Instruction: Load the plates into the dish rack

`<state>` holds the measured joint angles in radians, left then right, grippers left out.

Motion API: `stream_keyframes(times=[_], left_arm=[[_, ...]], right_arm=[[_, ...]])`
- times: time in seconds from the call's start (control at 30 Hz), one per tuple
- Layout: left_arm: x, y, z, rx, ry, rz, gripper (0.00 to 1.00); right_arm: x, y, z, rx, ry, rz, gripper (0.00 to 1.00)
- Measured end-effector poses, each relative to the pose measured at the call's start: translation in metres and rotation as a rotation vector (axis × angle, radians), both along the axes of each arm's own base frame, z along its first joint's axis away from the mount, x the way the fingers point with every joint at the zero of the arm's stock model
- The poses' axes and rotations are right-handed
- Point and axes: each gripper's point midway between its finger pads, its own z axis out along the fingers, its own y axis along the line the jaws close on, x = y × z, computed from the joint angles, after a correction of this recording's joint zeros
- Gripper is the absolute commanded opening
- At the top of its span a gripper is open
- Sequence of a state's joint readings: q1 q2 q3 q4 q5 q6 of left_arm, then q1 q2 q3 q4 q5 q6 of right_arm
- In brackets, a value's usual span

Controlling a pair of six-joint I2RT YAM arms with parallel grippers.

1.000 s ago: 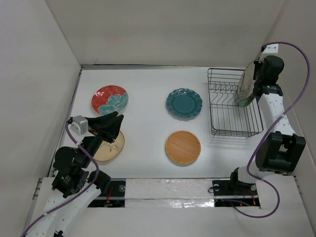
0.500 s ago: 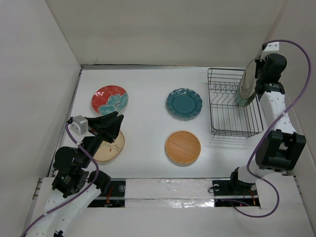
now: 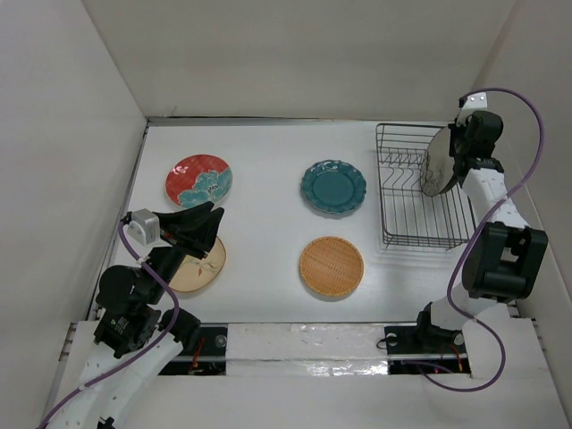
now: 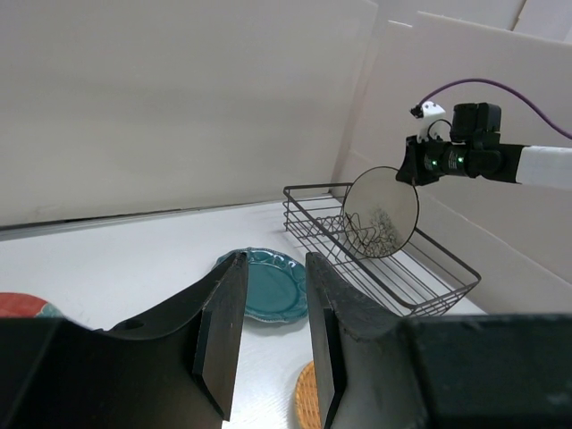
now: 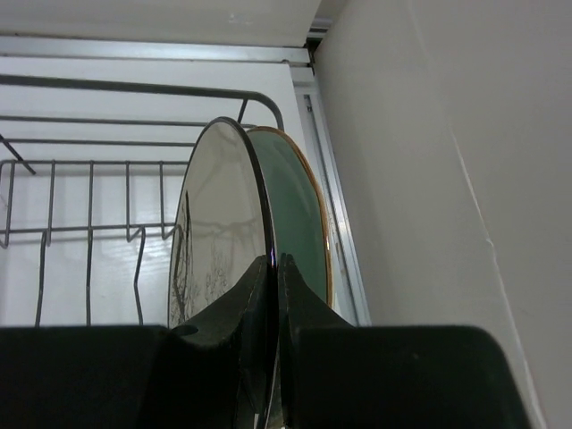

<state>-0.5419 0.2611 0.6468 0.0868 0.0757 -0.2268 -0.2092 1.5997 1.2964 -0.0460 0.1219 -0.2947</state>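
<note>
Hanging upright over dish rack (image 3: 416, 210), cream sketch plate (image 5: 210, 232) is pinched at rim by right gripper (image 5: 273, 264), jaws nearly closed. Risk: aqua plate (image 5: 299, 223) just beside gets clipped, or prong slot is missed, if lowered crooked. Idle left gripper (image 4: 273, 259) is held partly open, empty.

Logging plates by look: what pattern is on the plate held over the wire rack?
Cream round plate with dark sketched drawing; clearest in left wrist view.

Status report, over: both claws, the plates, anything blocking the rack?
Right claw shut on cream plate, upright over dish rack. Left claw open, empty. Pale aqua plate close behind the cream one.
</note>
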Motion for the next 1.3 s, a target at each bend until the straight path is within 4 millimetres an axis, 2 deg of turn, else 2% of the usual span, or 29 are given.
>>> stream_keyframes(times=[0.07, 0.1, 0.17, 0.2, 0.3, 0.4, 0.5, 0.53, 0.6, 0.63, 0.67, 0.7, 0.73, 0.8, 0.87, 0.9, 0.97, 1.07, 1.13, 1.17, 1.2, 1.23, 1.3], left_arm=[[0.0, 0.0, 0.0, 0.0, 0.0, 0.0, 0.29], [0.0, 0.0, 0.0, 0.0, 0.0, 0.0, 0.29], [0.0, 0.0, 0.0, 0.0, 0.0, 0.0, 0.29], [0.0, 0.0, 0.0, 0.0, 0.001, 0.0, 0.29], [0.0, 0.0, -0.001, 0.001, 0.002, 0.0, 0.29], [0.002, -0.001, -0.002, 0.004, 0.007, 0.0, 0.29], [0.003, -0.002, -0.003, 0.008, 0.013, 0.0, 0.29], [0.004, -0.002, -0.004, 0.009, 0.014, 0.0, 0.29], [0.004, -0.003, -0.005, 0.01, 0.017, 0.0, 0.29], [0.004, -0.003, -0.005, 0.011, 0.018, 0.0, 0.29], [0.005, -0.003, -0.005, 0.011, 0.019, 0.0, 0.26], [0.005, -0.003, -0.005, 0.011, 0.019, -0.001, 0.23], [0.005, -0.003, -0.005, 0.011, 0.019, 0.0, 0.2], [0.005, -0.003, -0.005, 0.01, 0.021, -0.001, 0.11], [0.006, -0.004, -0.006, 0.012, 0.024, -0.001, 0.0], [0.006, -0.004, -0.006, 0.012, 0.027, -0.003, 0.0], [0.007, -0.004, -0.007, 0.014, 0.029, -0.002, 0.0], [0.008, -0.005, -0.008, 0.017, 0.034, -0.001, 0.0], [0.01, -0.006, -0.01, 0.022, 0.041, -0.001, 0.0], [0.011, -0.007, -0.011, 0.024, 0.045, -0.001, 0.06], [0.011, -0.007, -0.011, 0.025, 0.047, -0.001, 0.09], [0.012, -0.007, -0.012, 0.026, 0.048, 0.0, 0.12], [0.012, -0.007, -0.011, 0.025, 0.047, 0.0, 0.19]], right_arm=[[0.001, 0.001, 0.0, 0.012, -0.014, -0.004, 0.14], [0.002, 0.0, 0.0, 0.017, -0.024, -0.01, 0.27], [0.003, -0.001, 0.0, 0.042, -0.048, -0.033, 0.4], [0.003, -0.001, -0.001, 0.054, -0.055, -0.045, 0.51], [0.002, -0.003, -0.002, 0.104, -0.082, -0.091, 0.68], [-0.003, -0.001, 0.001, 0.152, -0.115, -0.138, 0.73], [-0.01, 0.007, 0.02, 0.2, -0.177, -0.174, 0.74], [-0.012, 0.012, 0.029, 0.216, -0.203, -0.178, 0.74], [-0.019, 0.029, 0.052, 0.258, -0.263, -0.169, 0.61], [-0.024, 0.041, 0.064, 0.288, -0.297, -0.153, 0.51], [-0.031, 0.054, 0.076, 0.313, -0.331, -0.129, 0.41], [-0.039, 0.07, 0.084, 0.359, -0.357, -0.099, 0.13], [-0.05, 0.085, 0.094, 0.374, -0.376, -0.057, 0.01], [-0.07, 0.12, 0.106, 0.449, -0.41, 0.028, 0.0], [-0.092, 0.155, 0.104, 0.521, -0.397, 0.122, 0.0], [-0.104, 0.175, 0.098, 0.556, -0.373, 0.175, 0.0], [-0.128, 0.206, 0.073, 0.615, -0.287, 0.241, 0.0], [-0.167, 0.247, 0.02, 0.701, -0.1, 0.309, 0.0], [-0.198, 0.261, -0.022, 0.755, 0.038, 0.309, 0.14], [-0.213, 0.264, -0.043, 0.789, 0.101, 0.29, 0.21], [-0.228, 0.266, -0.064, 0.822, 0.162, 0.267, 0.38], [-0.244, 0.267, -0.085, 0.852, 0.225, 0.232, 0.49], [-0.272, 0.265, -0.123, 0.895, 0.323, 0.168, 0.63]])
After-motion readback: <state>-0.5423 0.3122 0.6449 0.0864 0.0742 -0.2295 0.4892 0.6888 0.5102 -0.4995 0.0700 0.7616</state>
